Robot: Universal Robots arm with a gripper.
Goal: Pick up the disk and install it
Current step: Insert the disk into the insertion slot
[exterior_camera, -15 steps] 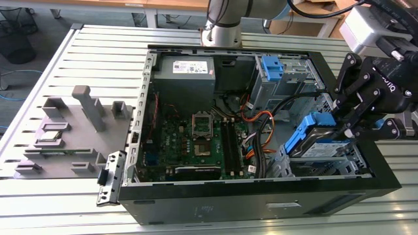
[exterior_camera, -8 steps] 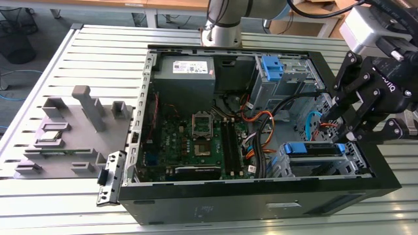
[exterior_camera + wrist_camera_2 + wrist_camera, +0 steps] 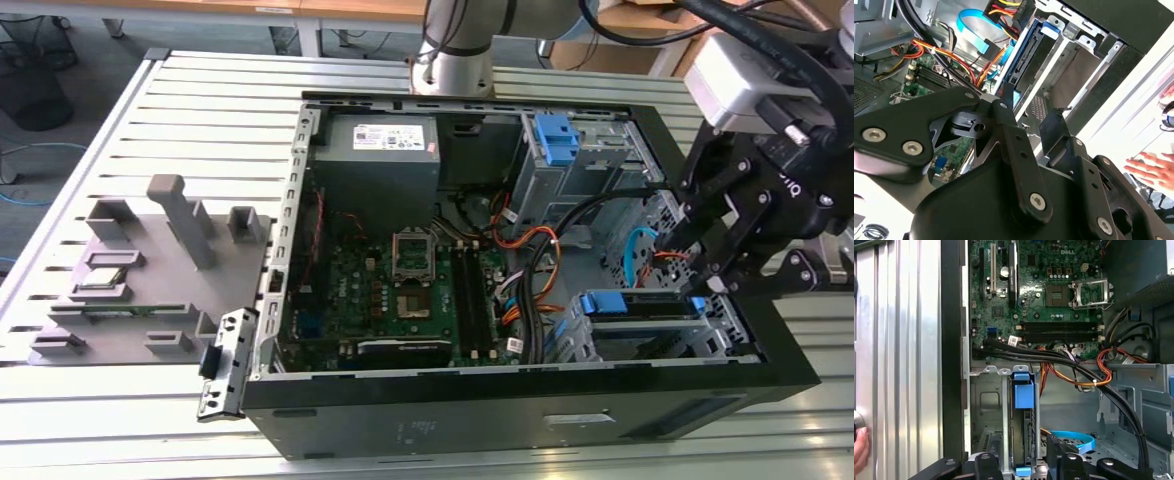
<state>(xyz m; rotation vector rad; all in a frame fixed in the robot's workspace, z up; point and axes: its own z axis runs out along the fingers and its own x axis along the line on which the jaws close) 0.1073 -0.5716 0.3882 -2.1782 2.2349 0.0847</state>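
Observation:
The disk [image 3: 627, 304] sits edge-on in the drive cage [image 3: 667, 345] at the case's front corner, on the exterior view's right. Its blue carrier frame [image 3: 1023, 390] shows between the cage's metal rails, and the same blue edge of the disk [image 3: 1026, 50] runs along the slot in the second wrist view. My black gripper [image 3: 707, 285] hovers just over the cage. In the first wrist view the gripper [image 3: 1024, 465] is open, with one finger [image 3: 985, 465] on each side of the disk's line. The gripper [image 3: 1030, 105] holds nothing.
The open computer case [image 3: 534, 395] lies on a slatted metal table [image 3: 200, 110]. Inside are the motherboard [image 3: 414, 290], a grey power supply [image 3: 380, 150], black and orange cables [image 3: 534, 260] and a blue bracket [image 3: 554, 140]. A grey fixture [image 3: 147, 260] stands left. A person's hand [image 3: 1149, 170] is nearby.

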